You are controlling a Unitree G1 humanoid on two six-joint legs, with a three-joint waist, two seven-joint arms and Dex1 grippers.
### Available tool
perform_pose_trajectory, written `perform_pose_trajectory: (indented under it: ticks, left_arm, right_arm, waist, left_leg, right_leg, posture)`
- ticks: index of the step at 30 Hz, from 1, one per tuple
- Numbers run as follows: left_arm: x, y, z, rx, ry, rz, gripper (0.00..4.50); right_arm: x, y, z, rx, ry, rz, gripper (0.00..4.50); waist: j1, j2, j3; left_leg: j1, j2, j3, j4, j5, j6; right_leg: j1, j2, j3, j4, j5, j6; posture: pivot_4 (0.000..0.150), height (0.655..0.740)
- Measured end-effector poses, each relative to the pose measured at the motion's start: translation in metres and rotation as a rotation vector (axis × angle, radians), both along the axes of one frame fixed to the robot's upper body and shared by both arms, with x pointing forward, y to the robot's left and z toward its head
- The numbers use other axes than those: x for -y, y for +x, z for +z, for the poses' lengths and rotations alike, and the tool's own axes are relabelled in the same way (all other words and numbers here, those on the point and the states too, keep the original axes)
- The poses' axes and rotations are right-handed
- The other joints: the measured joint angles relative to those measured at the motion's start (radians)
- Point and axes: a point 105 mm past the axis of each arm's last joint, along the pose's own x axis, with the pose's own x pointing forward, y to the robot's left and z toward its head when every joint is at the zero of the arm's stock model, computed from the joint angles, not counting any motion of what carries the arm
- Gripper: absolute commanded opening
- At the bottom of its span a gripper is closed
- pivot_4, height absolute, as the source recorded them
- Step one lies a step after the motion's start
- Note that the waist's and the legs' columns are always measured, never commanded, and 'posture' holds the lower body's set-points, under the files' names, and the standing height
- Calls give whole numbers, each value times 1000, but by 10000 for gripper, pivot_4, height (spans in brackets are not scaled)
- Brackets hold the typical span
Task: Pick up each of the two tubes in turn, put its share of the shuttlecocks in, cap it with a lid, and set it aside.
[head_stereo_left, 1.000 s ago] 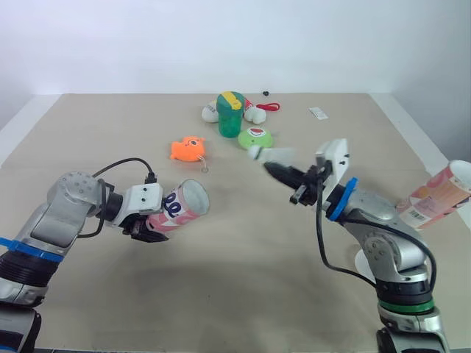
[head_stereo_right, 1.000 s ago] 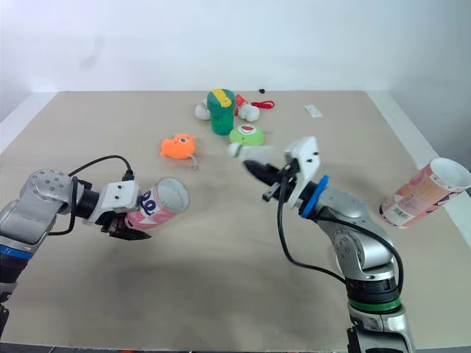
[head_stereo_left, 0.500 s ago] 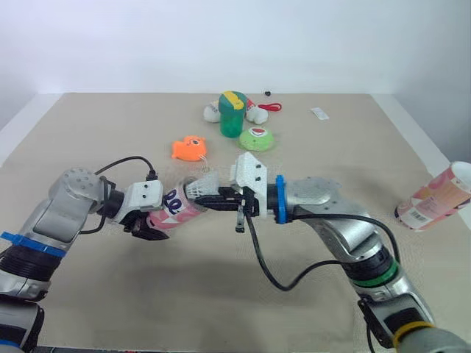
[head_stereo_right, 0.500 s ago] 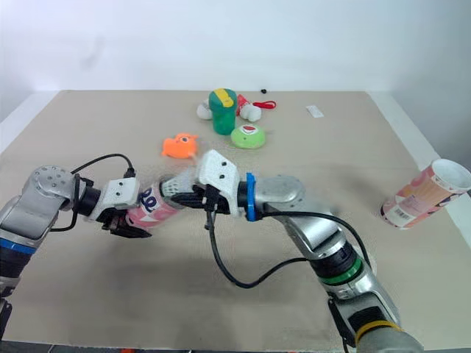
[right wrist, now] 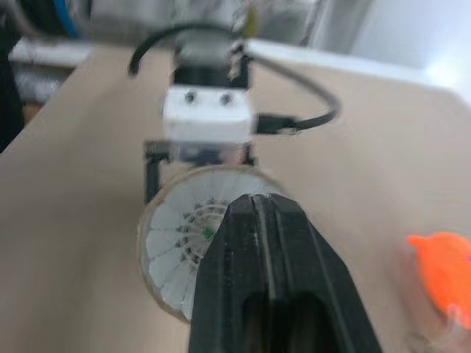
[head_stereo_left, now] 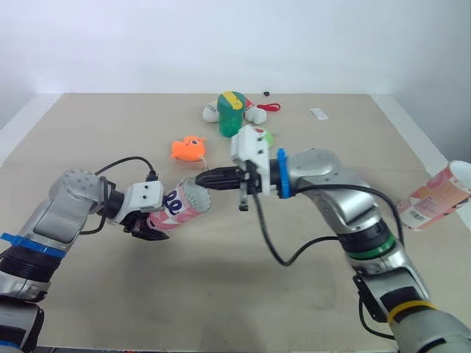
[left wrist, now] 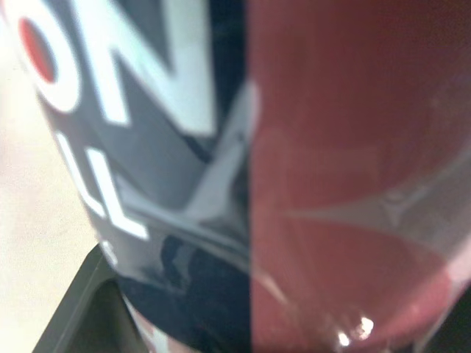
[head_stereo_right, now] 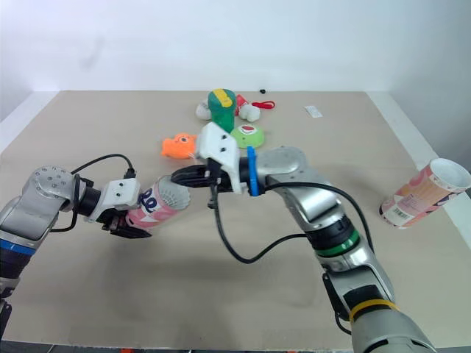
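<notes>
A pink tube [head_stereo_left: 179,209] with blue lettering lies tilted in my left gripper [head_stereo_left: 146,223], which is shut on its lower half. Its open mouth faces right. In the right wrist view a white shuttlecock [right wrist: 184,243] sits feathers-out inside the tube's mouth [right wrist: 158,220]. My right gripper [head_stereo_left: 204,179] hovers just above and right of that mouth, fingers [right wrist: 254,220] pressed together with nothing between them. The left wrist view is close against the tube's wall [left wrist: 221,184]. A second pink tube [head_stereo_left: 440,195] lies at the table's right edge.
At the back of the table stand a green cup [head_stereo_left: 230,114], a green dome-shaped piece [head_stereo_right: 248,134] and a white and red soft toy with a red cord. An orange toy [head_stereo_left: 188,148] lies behind the held tube. A small white tag [head_stereo_left: 319,113] lies far right.
My right arm swung left with a shuttlecock to the tube's mouth. The shuttlecock now sits inside the tube and the right gripper is shut, close to its mouth. The left arm held still.
</notes>
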Motion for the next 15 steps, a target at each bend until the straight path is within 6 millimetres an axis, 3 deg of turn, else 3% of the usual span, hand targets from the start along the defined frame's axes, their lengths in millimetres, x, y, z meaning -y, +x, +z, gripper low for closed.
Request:
perform_pose_trajectory:
  ticks: [5,11,15]
  left_arm:
    - [0,0,0,0,-1,0,32378]
    - [-2,0,-1,0,-1,13,32378]
    - [-1,1,-2,2,-2,14,32378]
  right_arm:
    - [-29,3,-20,35,-99,78,457]
    - [-41,1,-19,86,-133,138,457]
    - [-40,1,-20,78,-132,142,457]
  waist:
    - [0,0,0]
    - [-2,0,0]
    - [-1,0,0]
  left_leg:
    - [0,0,0,1,0,0]
    - [1,1,0,1,0,0]
    - [2,1,0,1,0,0]
  right_leg:
    - [0,-1,0,0,0,0]
    - [0,1,0,3,0,-2]
    - [0,1,0,6,-1,-3]
  posture:
    - [1500,7400]
    - [1500,7400]
    - [1500,7400]
